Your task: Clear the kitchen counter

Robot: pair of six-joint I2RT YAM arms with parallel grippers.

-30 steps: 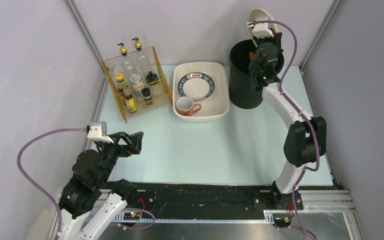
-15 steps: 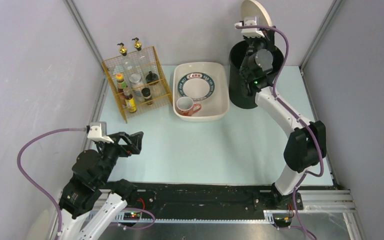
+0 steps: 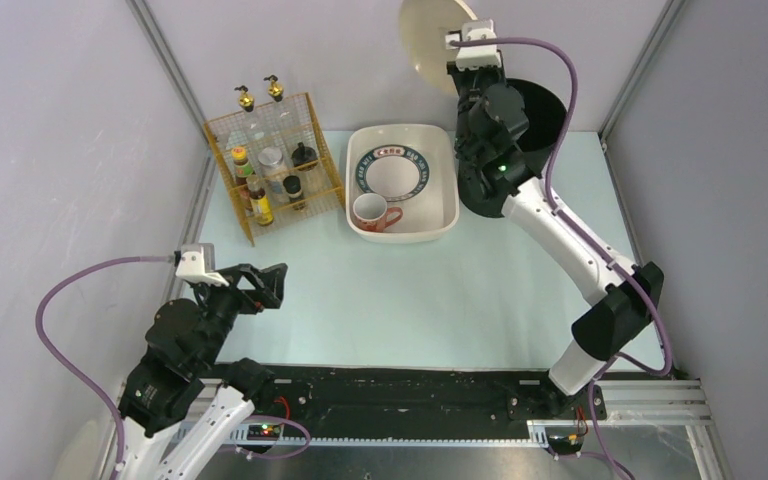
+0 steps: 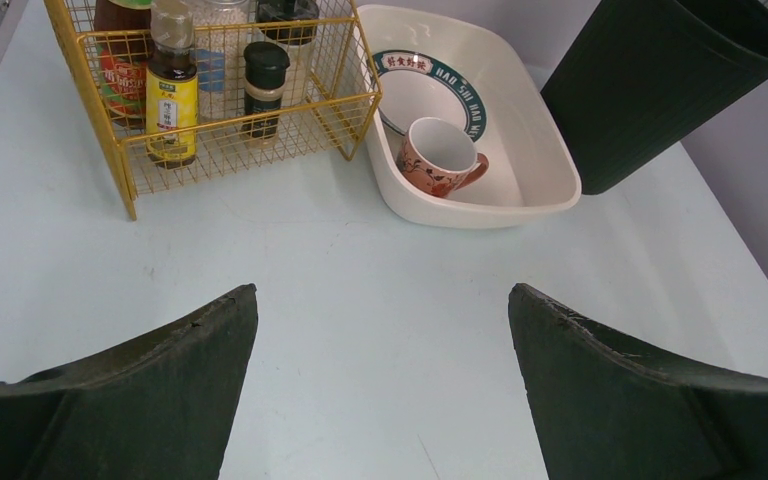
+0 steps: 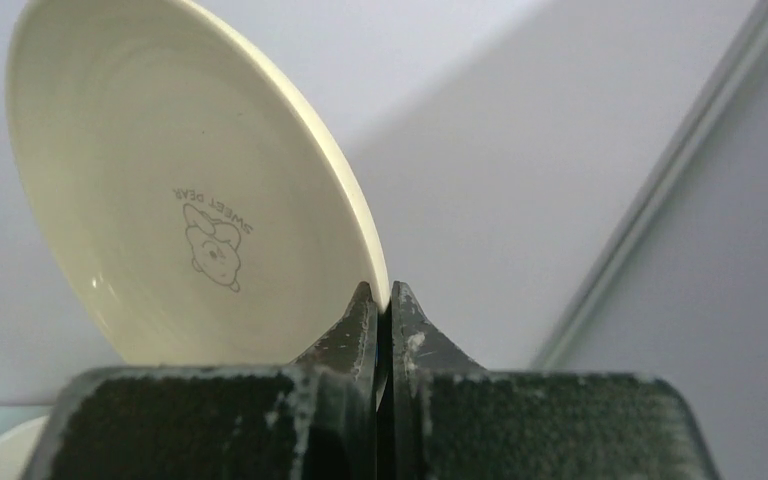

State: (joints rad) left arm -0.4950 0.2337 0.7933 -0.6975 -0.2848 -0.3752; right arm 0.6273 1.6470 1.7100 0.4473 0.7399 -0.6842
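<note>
The pale mint-blue kitchen counter (image 3: 410, 290) fills the top view and also shows in the left wrist view (image 4: 360, 270). My right gripper (image 3: 465, 55) is shut on the rim of a cream plate (image 3: 428, 38) and holds it high, on edge, left of the black bin (image 3: 545, 105) and behind the white basin (image 3: 447, 215). In the right wrist view the jaws (image 5: 381, 290) pinch the plate (image 5: 190, 190), which bears a small bear print. My left gripper (image 3: 265, 283) is open and empty above the counter's near left, its jaws wide apart (image 4: 382, 290).
The basin (image 4: 550, 170) holds a patterned plate (image 3: 392, 170) and a reddish mug (image 3: 370, 212). A yellow wire rack (image 3: 275, 165) with several bottles stands at the back left. Grey rails frame the counter; the bin (image 4: 660, 90) stands at the back right.
My right arm has swung left and up with the cream plate, from over the bin's mouth towards the basin's back right corner. The left arm has not moved.
</note>
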